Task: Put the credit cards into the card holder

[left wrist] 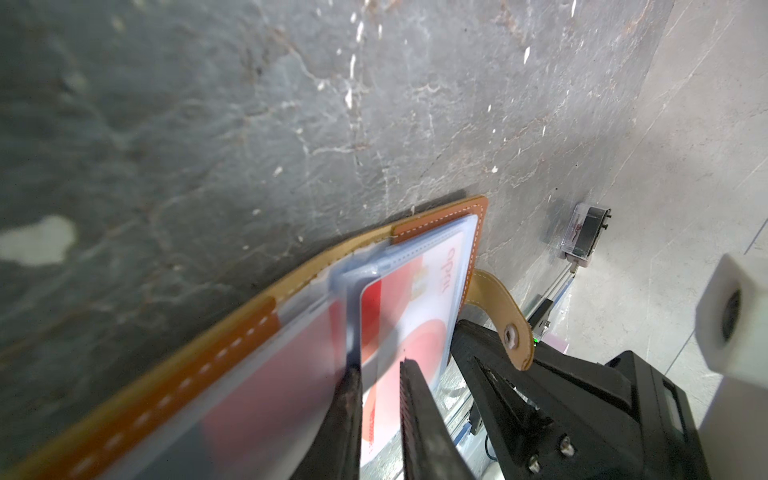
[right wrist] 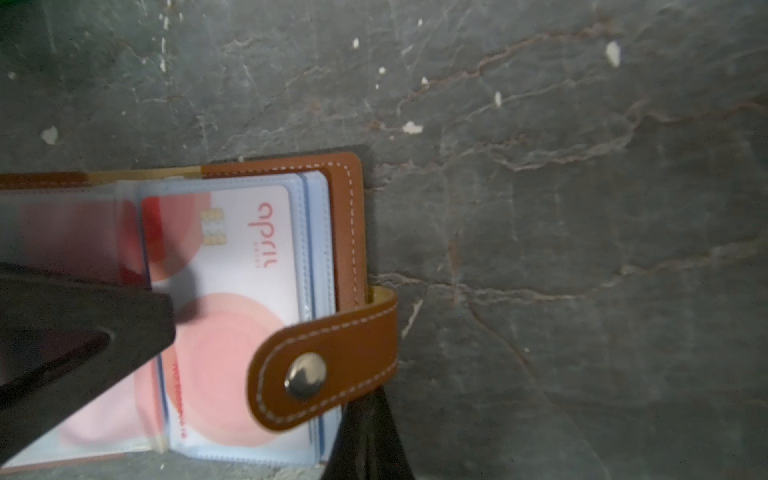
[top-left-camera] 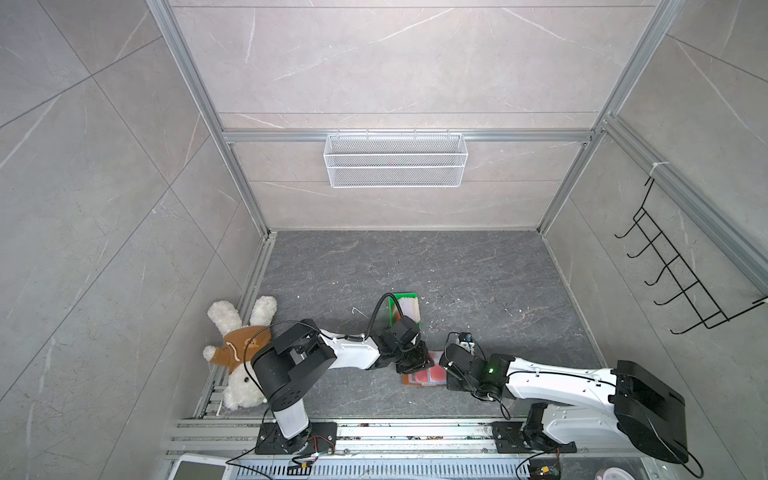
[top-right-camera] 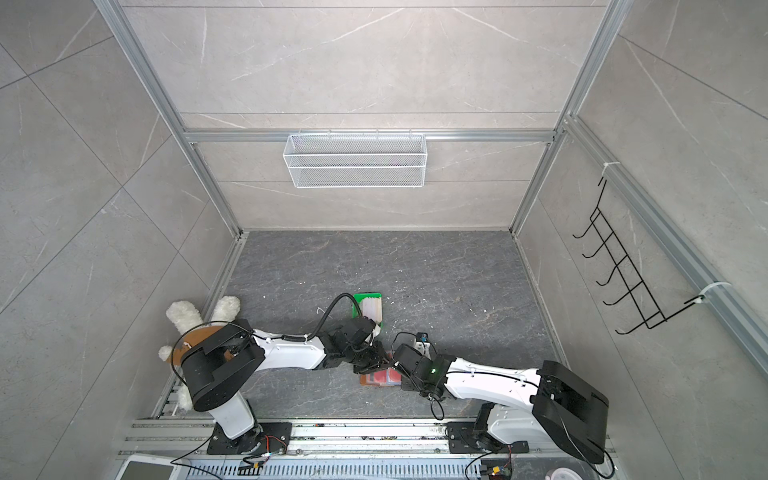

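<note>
The card holder point(top-left-camera: 424, 377) lies open and flat on the dark gray table point(top-left-camera: 478, 282), near the front edge. It is right between the two tools. It is brown leather with white stitches and has clear bluish sleeves inside.

One of the credit cards point(right wrist: 232, 291) sits in the top sleeve on the strap side. It is whitish pink with big red-orange round spots and red letters. A clear sleeve page stands up from the middle fold, and something red shows through it.

The strap point(right wrist: 332, 365) with its shiny snap button bends over the edge of the sleeves.

The left tool point(left wrist: 379, 365) comes down on the open sleeves. Its two fingers stand close, with a thin gap between them. The standing sleeve page touches one finger point(left wrist: 351, 399). I cannot tell if the tool pinches the page or only leans on it.

The right tool point(left wrist: 461, 332) is closed, with nothing seen between its jaws. Its tip sits at the strap edge of the card holder, and the strap curls over it.

Farther back on the table is a small green tray point(top-left-camera: 405, 296) with a pile of whitish cards point(top-left-camera: 409, 309) in it.

A white toy rabbit point(top-left-camera: 241, 353) in a brown shirt lies by the left arm. A white wire basket point(top-left-camera: 395, 160) hangs on the back wall, and a black hook rack point(top-left-camera: 681, 270) hangs on the right wall.
</note>
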Action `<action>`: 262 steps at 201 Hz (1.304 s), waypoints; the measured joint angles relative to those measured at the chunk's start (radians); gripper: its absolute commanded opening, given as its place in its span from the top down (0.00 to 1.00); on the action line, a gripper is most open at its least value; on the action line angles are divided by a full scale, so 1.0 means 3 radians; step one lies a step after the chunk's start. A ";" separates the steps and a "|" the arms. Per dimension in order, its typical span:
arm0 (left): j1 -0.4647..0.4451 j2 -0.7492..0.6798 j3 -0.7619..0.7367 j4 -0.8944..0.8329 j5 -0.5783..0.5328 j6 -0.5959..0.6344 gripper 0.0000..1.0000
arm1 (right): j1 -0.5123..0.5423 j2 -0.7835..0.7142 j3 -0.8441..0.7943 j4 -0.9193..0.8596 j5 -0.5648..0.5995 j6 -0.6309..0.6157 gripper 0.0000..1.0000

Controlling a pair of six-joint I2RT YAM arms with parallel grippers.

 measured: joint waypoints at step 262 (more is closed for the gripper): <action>-0.0022 -0.0744 -0.0342 -0.0285 -0.0287 0.0324 0.83 | 0.0060 -0.0910 -0.0135 0.0052 0.0122 -0.0008 0.83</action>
